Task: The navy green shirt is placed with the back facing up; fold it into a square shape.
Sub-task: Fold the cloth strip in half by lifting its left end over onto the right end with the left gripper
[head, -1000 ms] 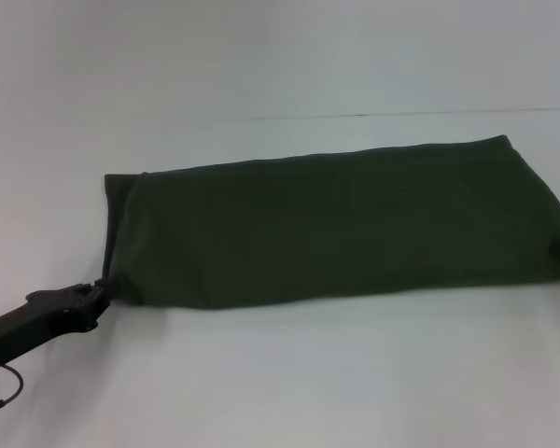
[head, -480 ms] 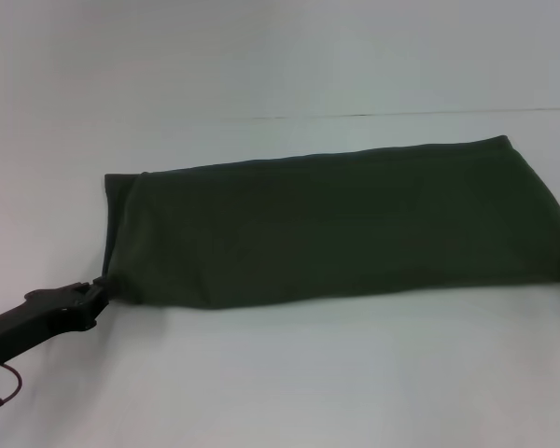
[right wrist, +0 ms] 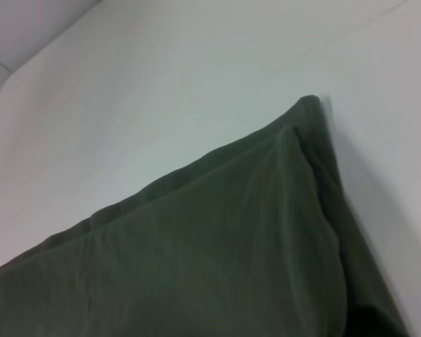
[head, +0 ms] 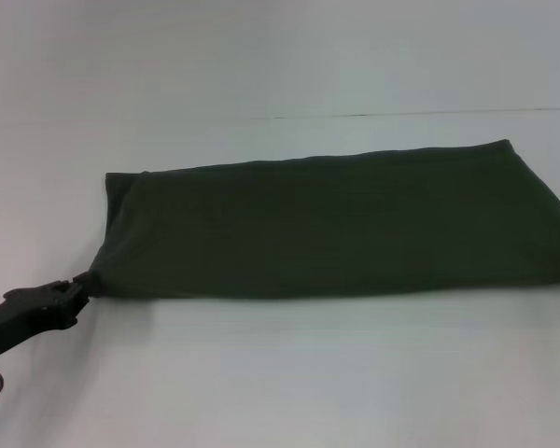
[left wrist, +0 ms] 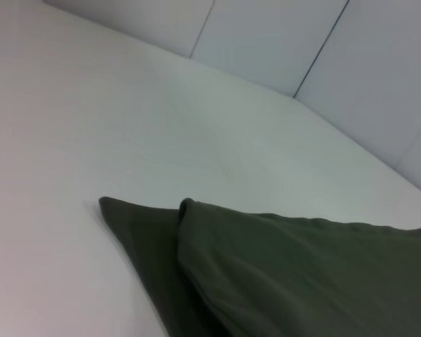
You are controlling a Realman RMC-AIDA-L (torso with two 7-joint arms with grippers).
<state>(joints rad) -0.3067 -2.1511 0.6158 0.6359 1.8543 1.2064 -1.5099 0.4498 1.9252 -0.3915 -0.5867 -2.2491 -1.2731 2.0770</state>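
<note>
At the far left of the head view, the black left gripper [head: 77,285] is seen low over the plain white table [head: 289,373], its fingers closed on the near left corner of the navy green shirt [head: 341,224], a large, dark olive-green, soft cotton garment. The corner is drawn to a pinched point at the fingertips, and the left edge of the cloth rises from there towards the far left corner.

The shirt is laid across the middle of the table as a long folded band, stretched from the left gripper to the right border of the head view. Only plain fabric is shown on the upper side. In the left wrist view, the shirt [left wrist: 302,274] is seen as two layers, the upper layer lying over a lower one that sticks out as a flat pointed corner. In the right wrist view, the shirt [right wrist: 196,260] is seen with a rounded folded corner and a darker layer beneath it.

The fingers of the right gripper cannot be made out in any view, so whether it is open or closed cannot be told.
</note>
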